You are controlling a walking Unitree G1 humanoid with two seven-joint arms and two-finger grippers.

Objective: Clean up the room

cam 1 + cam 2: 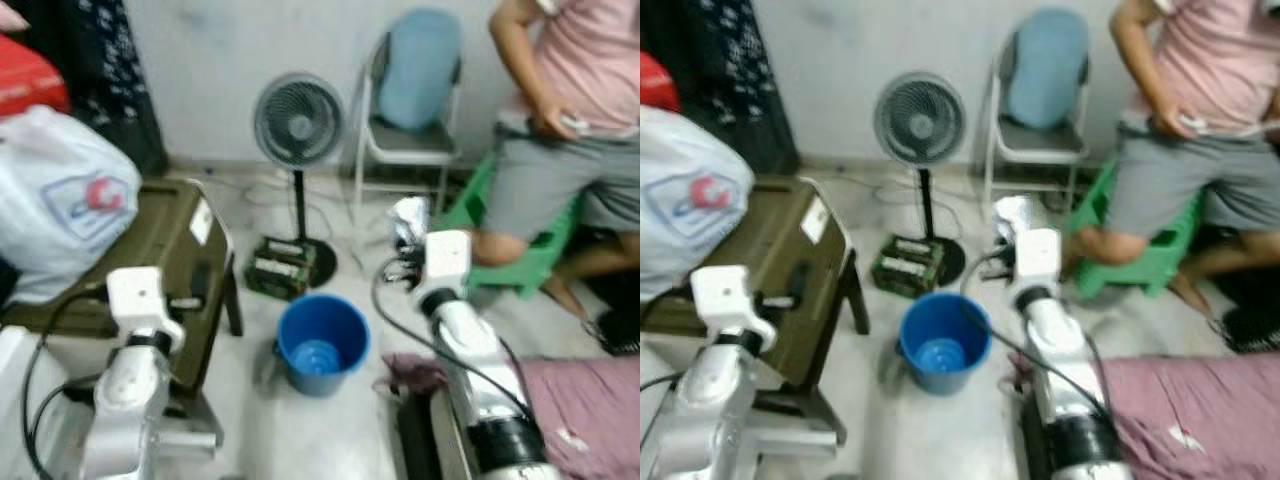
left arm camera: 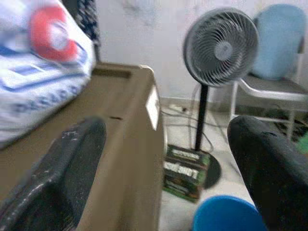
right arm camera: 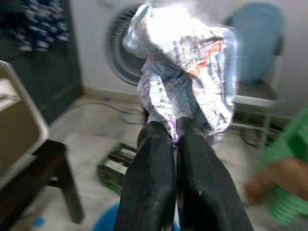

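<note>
On your far left a white plastic bag (image 1: 55,195) with a red and blue print sits on an olive-brown table (image 1: 165,250). Your left gripper (image 2: 163,168) hangs over that table's near edge with its two black fingers (image 2: 57,178) spread wide apart and nothing between them. Moving right, a grey standing fan (image 1: 298,125) rises from the floor, and a dark green box (image 1: 281,266) lies against its base. In front of them stands a blue bucket (image 1: 321,343); its inside looks blue throughout, and you cannot tell whether anything lies in it. Your right gripper (image 3: 176,132) is raised beside and above the bucket, its fingers pressed together on a crumpled printed wrapper (image 3: 185,77). Behind stands a metal chair (image 1: 408,110) with a blue cushion. On the right a person (image 1: 560,130) sits on a green stool (image 1: 520,262), and a mauve cloth (image 1: 575,410) lies at the lower right.
</note>
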